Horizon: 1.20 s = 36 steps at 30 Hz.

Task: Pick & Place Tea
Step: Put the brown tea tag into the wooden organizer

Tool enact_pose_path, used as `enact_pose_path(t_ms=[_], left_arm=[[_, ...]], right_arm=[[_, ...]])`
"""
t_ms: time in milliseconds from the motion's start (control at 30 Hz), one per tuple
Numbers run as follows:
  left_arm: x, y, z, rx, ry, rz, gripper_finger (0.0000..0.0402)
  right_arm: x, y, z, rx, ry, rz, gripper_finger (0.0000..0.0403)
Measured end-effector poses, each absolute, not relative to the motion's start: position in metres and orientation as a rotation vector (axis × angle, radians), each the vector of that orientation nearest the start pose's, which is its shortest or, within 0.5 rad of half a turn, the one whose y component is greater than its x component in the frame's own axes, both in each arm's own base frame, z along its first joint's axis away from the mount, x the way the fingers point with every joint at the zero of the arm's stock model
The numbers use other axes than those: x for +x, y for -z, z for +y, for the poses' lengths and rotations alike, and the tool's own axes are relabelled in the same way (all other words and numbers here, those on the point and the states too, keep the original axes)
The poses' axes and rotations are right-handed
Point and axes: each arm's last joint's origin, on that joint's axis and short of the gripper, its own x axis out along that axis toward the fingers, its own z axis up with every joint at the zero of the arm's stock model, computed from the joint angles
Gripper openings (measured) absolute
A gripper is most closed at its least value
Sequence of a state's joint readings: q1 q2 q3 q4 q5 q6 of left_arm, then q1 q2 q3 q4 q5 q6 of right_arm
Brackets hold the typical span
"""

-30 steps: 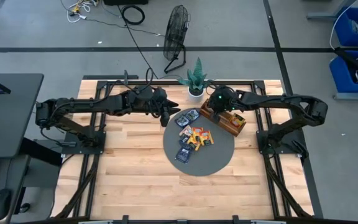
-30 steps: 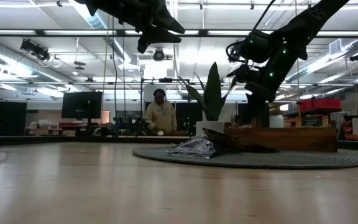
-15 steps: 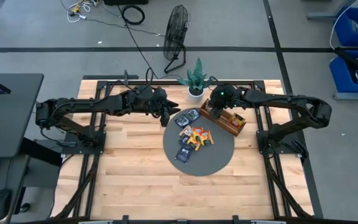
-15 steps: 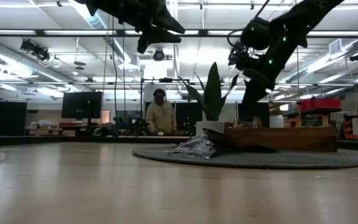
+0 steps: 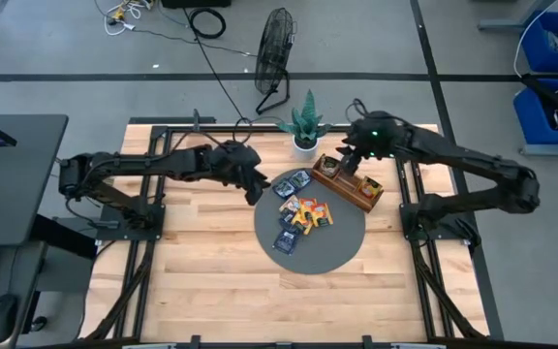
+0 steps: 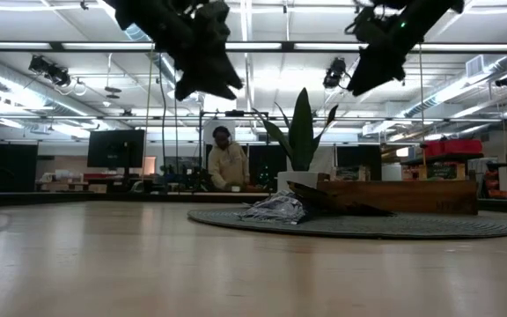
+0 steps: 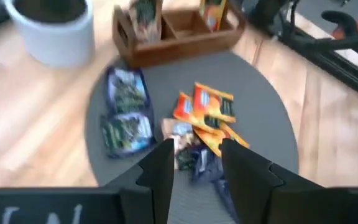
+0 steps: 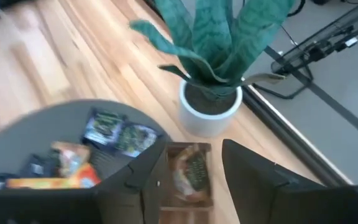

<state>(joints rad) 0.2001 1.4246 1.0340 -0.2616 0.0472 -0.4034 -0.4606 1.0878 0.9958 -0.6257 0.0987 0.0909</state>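
Nine or so tea sachets (image 5: 298,211) lie on a round grey mat (image 5: 342,250) near the table's middle. Left gripper (image 7: 194,163) and right gripper (image 8: 188,167) hover open, empty.

Bright even overhead light, glaring ceiling strips, soft motion-blurred wrist views

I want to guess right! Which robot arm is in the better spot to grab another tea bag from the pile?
Probably the left. Its open gripper points at the tea bags on the gray mat. The right gripper is open and empty above the wooden tray.
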Motion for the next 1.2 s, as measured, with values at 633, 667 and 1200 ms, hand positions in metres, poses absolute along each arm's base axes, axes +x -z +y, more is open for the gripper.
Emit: enact_pose_path(t_ms=[633,667,1200], left_arm=[[0.358,-0.161,0.077,-0.747,-0.168,0.775,0.0228],[0.361,-0.158,0.078,-0.747,-0.163,0.768,0.0236],[0.37,-0.133,0.083,-0.754,-0.262,0.739,0.0243]], right_arm=[[0.177,-0.331,-0.061,0.292,0.522,0.589,0.0165],[0.178,-0.331,-0.061,0.292,0.521,0.591,0.0165],[0.178,-0.331,-0.059,0.292,0.511,0.589,0.0165]])
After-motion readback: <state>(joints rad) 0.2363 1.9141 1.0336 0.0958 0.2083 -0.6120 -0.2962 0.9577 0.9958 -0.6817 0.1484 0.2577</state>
